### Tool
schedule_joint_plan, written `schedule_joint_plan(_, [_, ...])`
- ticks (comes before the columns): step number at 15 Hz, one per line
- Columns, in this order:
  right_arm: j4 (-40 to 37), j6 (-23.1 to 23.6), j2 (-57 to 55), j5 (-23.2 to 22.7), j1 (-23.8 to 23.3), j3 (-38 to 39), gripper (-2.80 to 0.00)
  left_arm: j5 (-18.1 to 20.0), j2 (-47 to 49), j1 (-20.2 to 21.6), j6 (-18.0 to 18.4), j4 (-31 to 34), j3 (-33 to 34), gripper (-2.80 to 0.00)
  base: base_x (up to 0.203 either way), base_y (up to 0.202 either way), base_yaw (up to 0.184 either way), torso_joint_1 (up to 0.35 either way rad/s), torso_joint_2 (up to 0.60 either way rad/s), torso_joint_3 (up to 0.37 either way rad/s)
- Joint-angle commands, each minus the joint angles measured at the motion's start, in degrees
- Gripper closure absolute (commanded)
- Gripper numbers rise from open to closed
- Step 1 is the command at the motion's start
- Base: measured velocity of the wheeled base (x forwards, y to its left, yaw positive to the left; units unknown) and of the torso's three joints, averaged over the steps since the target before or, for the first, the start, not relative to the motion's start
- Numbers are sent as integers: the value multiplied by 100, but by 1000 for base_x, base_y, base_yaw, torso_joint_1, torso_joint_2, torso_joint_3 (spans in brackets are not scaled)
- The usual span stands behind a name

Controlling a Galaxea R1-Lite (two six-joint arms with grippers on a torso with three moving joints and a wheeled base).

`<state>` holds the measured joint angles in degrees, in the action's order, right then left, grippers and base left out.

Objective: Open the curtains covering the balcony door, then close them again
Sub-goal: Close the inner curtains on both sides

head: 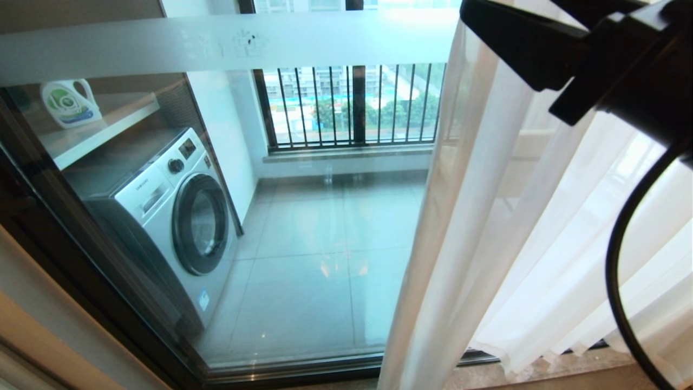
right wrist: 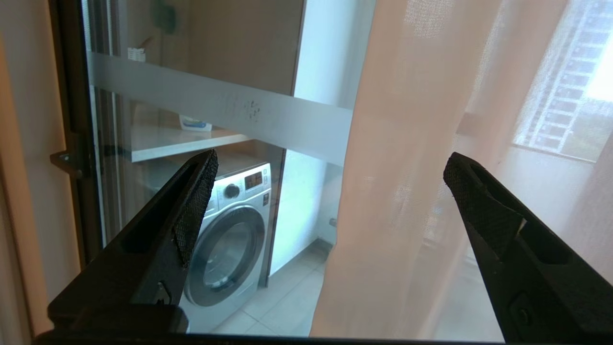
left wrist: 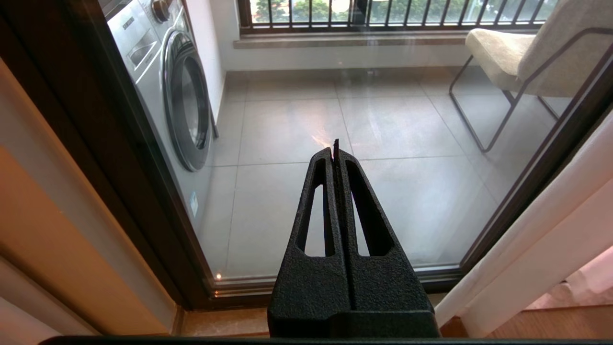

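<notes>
1. The sheer white curtains [head: 487, 227] are seen gathered toward the right side of the balcony door [head: 303, 227], so that its left glass panel is left uncovered.
2. A frosted band [head: 216, 46] with small characters is seen running across the upper part of the glass.
3. The right end effector [right wrist: 330, 191] is held raised before the curtain's leading edge, its fingers [right wrist: 196, 206] spread wide and released, nothing being gripped; the fabric is seen between them but beyond them.
4. The left end effector [left wrist: 335, 148] is pointed low at the glass near the door's dark frame [left wrist: 143, 201], clenched shut on nothing.
5. A Samsung washing machine [head: 178, 216], a detergent bottle [head: 70, 103] on a shelf, a barred window [head: 352, 105] and a chair [left wrist: 522, 52] are seen on the balcony.
</notes>
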<state>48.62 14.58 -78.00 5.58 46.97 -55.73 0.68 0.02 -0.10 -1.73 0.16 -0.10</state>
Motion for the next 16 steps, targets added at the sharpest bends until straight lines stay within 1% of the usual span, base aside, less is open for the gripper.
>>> schedule_joint_plan(1, [25, 10, 277, 10, 72, 280, -280, 2, -2, 1, -3, 2, 1, 0, 0, 0, 0, 0, 0, 0])
schedule_joint_plan(4, [25, 10, 637, 49, 70, 704, -280, 2, -2, 1, -3, 2, 1, 0, 0, 0, 0, 0, 0, 0])
schedule_joint_plan(10, [-4, 10, 1564, 127, 59, 1802, -280, 2, -2, 1, -3, 2, 1, 0, 0, 0, 0, 0, 0, 0])
schedule_joint_plan(11, [-24, 10, 1751, 118, 62, 1990, 0, -3, -2, 1, -3, 2, 1, 0, 0, 0, 0, 0, 0, 0])
schedule_joint_plan(16, [-102, 10, 2676, 110, 59, 3014, 0, -6, -2, 1, -3, 2, 1, 0, 0, 0, 0, 0, 0, 0])
